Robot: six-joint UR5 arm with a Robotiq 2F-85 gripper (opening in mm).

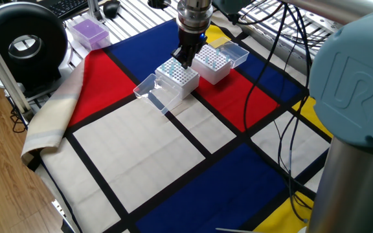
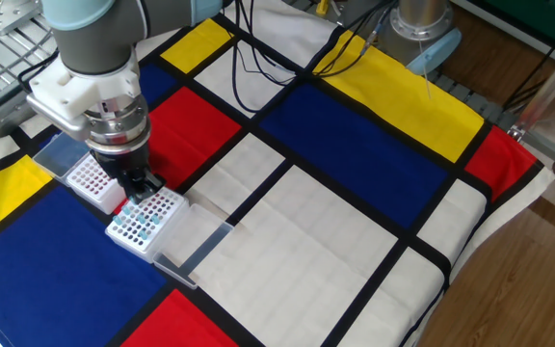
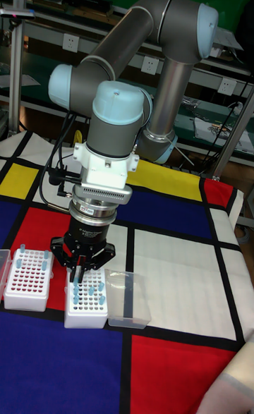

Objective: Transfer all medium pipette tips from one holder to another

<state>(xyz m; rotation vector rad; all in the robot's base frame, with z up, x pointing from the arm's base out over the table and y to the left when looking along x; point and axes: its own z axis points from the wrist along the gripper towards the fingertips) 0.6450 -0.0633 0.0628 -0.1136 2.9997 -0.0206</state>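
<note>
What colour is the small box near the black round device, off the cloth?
Purple, a small rectangular plastic box with a lighter translucent lid; it shows only in one fixed view.

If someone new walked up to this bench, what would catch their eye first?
Probably the big grey and pale blue arm bent over the bold red, blue, yellow and white tablecloth. Its tool hangs just above one of two white tip racks, which holds pale blue tips; a clear lid lies beside it.

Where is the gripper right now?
In the tall fixed view, the gripper hangs over the rack of blue tips, right of the other white rack.
</note>
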